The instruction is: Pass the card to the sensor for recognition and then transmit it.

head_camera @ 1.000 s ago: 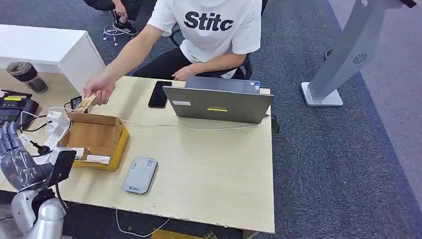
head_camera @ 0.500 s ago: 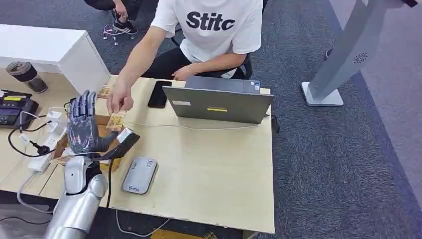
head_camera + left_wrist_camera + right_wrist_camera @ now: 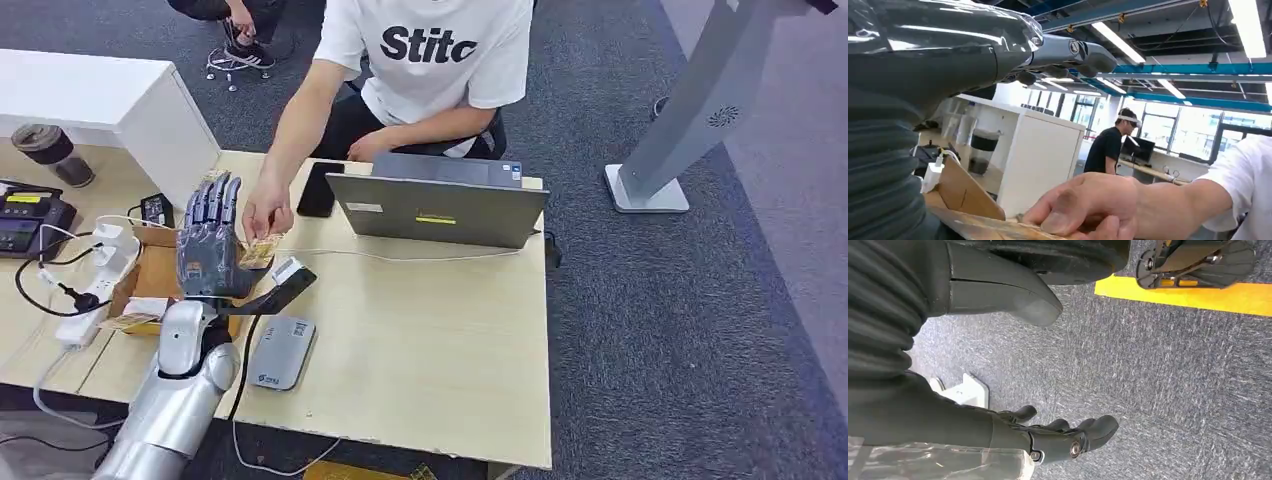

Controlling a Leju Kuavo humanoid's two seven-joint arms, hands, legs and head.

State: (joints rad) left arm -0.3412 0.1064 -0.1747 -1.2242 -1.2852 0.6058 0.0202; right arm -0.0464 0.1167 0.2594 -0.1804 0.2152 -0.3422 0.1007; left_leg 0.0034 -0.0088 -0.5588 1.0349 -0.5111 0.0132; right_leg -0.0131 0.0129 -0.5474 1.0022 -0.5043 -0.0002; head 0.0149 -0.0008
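The open cardboard box (image 3: 150,272) is sitting at the tabletop's (image 3: 430,340) nine o'clock side, largely covered by the robot's left hand (image 3: 210,250); white pieces are lying along its near edge, and I cannot tell what else it is holding. The left hand is standing upright, palm outward, its fingers (image 3: 215,200) straight and close together, gripping nothing. The person's hand (image 3: 268,212) is pinching the card (image 3: 258,252) just at the left hand's three o'clock side. In the left wrist view the card (image 3: 993,230) is held nearly flat in the person's fingers (image 3: 1088,205); its long axis I cannot tell. The grey card sensor (image 3: 282,351) is lying flat at six o'clock of the card. The right hand (image 3: 1068,437) is hanging over the carpet, fingers open and nearly straight, holding nothing.
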